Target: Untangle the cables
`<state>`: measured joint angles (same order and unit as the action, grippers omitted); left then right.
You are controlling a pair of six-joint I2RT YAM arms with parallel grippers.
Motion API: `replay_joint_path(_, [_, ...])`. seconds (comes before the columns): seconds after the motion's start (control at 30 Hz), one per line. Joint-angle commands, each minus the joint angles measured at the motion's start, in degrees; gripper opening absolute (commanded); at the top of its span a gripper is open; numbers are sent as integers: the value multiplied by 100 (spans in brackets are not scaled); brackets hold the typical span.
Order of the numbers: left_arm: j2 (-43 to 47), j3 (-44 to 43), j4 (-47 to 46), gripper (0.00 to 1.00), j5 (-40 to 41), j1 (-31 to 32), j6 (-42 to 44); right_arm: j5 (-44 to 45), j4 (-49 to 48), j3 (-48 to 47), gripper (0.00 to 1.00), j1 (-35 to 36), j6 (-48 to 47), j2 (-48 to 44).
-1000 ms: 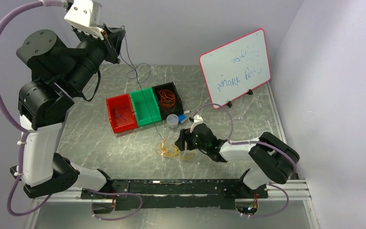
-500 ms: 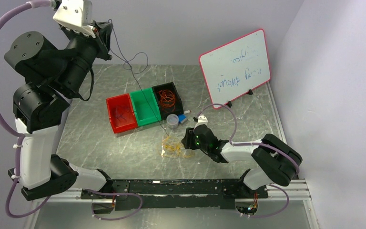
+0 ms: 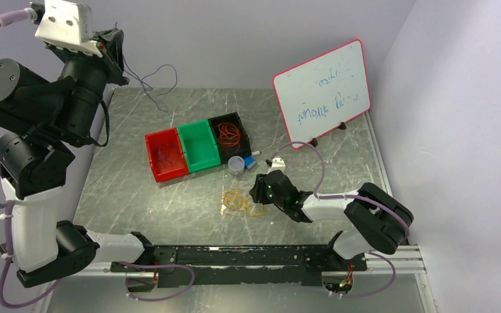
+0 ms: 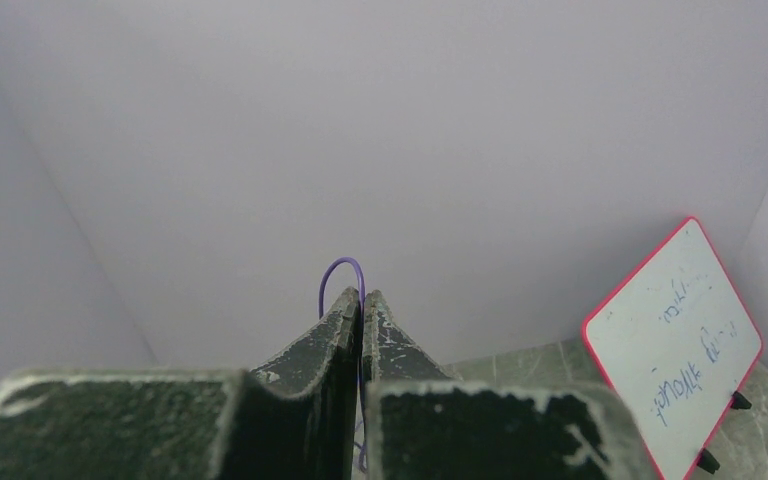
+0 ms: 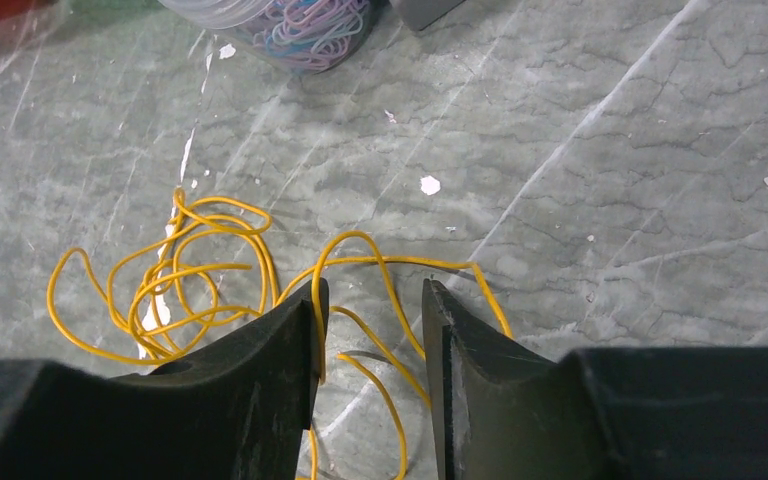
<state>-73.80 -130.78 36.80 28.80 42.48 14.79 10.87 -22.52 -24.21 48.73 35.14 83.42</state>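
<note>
Purple cable (image 4: 342,260) hangs clear, clamped in left gripper (image 4: 361,305); yellow cable (image 3: 238,202), not yet sorted, between right gripper's (image 5: 372,300) half-open jaws

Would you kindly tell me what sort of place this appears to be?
Probably a robotics lab test cell: two robot arms bolted along a table's near edge, plain walls enclosing it, a handwritten whiteboard and coloured sorting bins.

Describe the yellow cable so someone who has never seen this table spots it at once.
Start at the row of three bins mid-table. Toward the near edge, beside the right gripper, the yellow cable lies in loose loops on the marbled tabletop. Unlike it, the orange cables sit in the black bin and the purple cable hangs aloft.
</note>
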Motion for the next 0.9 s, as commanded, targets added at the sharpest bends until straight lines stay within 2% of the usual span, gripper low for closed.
replay_joint_path(0.0, [33,359,1,7,213,-9,38,124,829,102,45,-2,-81,174])
replay_joint_path(0.2, [181,1318,-168,7,463,-6,1,76,910,13,51,-2,-156,-309])
replay_joint_path(0.43, [227,2030,-333,7,715,-144,-80,-36,1116,-182,64,-2,-475,-1230])
replay_joint_path(0.57, [264,2305,-283,7,322,-660,-303,-108,1180,-286,69,-4,-622,-1639])
replay_joint_path(0.73, [265,2581,-221,7,-462,-1518,-586,-190,1185,-374,70,-1,-699,-1924])
replay_joint_path(0.87, [253,2772,-324,7,-673,-1827,-655,-159,1181,-374,70,-1,-703,-2003])
